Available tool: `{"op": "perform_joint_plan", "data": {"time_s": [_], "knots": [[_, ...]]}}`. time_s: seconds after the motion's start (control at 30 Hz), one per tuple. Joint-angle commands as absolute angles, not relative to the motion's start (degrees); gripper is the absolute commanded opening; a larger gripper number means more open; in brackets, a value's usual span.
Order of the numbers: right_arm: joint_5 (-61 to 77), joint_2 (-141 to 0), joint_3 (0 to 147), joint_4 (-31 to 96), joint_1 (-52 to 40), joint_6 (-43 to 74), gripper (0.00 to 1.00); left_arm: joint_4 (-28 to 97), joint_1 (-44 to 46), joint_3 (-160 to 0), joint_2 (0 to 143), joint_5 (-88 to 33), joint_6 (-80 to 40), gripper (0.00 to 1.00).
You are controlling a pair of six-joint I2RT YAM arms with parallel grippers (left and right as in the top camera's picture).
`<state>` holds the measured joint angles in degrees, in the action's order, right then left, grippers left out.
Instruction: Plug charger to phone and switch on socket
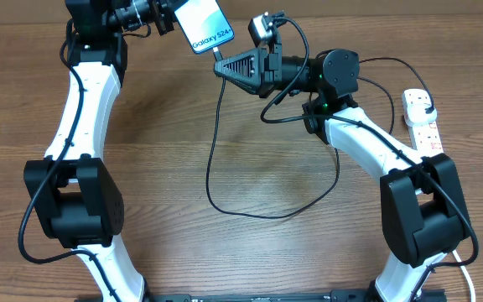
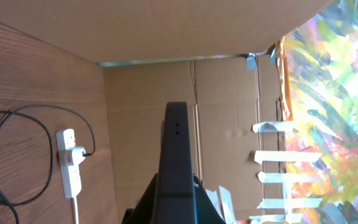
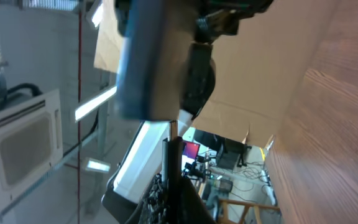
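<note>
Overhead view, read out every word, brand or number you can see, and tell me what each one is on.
"Galaxy S24+": on the lit screen of the phone; the last character is small, probably a plus.
The socket: red marks only, too small to read as text.
Both wrist views: nothing readable.

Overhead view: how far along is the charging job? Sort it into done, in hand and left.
Done: the charger looks plugged into the socket; the left gripper holds the phone raised. In hand: the right gripper holds the charger's tip at the phone's bottom edge; whether it is seated is unclear. Left: switching the socket on.
</note>
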<state>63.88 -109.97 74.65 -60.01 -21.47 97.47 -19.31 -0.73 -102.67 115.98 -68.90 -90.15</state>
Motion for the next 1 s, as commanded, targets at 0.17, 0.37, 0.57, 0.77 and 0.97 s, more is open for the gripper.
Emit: {"op": "perform_joint_plan", "data": {"time_s": [0.17,0.37,0.57,0.77,0.97], "knots": [[62.4,-108.3,75.5,-59.5,-21.7,97.5,0.04,-20.0,-0.2,-103.8,115.0,-69.0,-91.3,0.04],[62.9,-108.3,75.5,-59.9,-21.7,97.5,0.04,-20.0,-0.5,-103.8,115.0,-68.7,-91.3,0.04],[63.0,-108.3,75.5,-59.9,-21.7,97.3,0.04,-20.0,-1.5,-103.8,115.0,-68.8,-91.3,0.04],[63.0,-108.3,75.5,-60.0,-21.7,97.1,0.04,-20.0,-1.5,-103.8,115.0,-69.1,-90.0,0.04],[63.1,-108.3,75.5,-60.0,-21.7,97.1,0.04,-20.0,-1.4,-103.8,115.0,-69.3,-89.1,0.04]]}}
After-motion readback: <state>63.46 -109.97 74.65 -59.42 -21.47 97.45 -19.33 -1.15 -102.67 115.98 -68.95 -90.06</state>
